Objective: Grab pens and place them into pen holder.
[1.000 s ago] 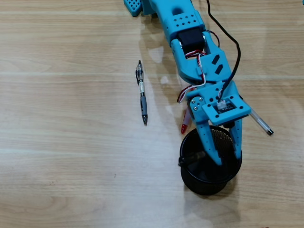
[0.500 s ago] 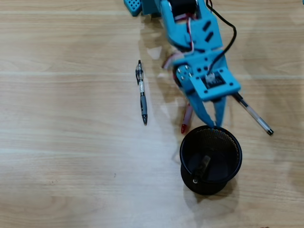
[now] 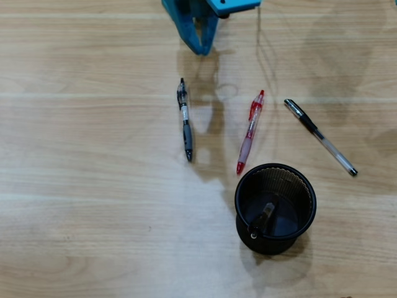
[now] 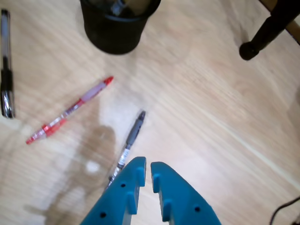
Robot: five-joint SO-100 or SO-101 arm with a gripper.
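Because the grey-sleeved pen (image 4: 129, 143) lies straight out from the claw (image 4: 148, 169) in the wrist view, its near end tucked under the left fingertip and its tip pointing up and slightly right toward the holder (image 4: 119, 23), it looks like the likeliest next pick. Its long axis runs nearly along the claw's own reach, so the fingers would straddle it across its width only if the wrist stays roughly as it is; I judge a short drop forward is what the grab calls for. The claw is pressed nearly together, a thin slit between the tips, holding nothing, and would have to spread first.

Overhead, that pen (image 3: 185, 120) lies almost vertical in the picture, just below the arm's blue tip (image 3: 200, 31) at the top edge. To its right, well apart, the red pen (image 3: 249, 132) slants down-left, its lower end just beside the holder's rim (image 3: 307, 186). Further right the black-capped pen (image 3: 320, 137) slants the other way. One black pen (image 3: 262, 218) already leans inside the holder. Three remain on the table (image 3: 80, 205).
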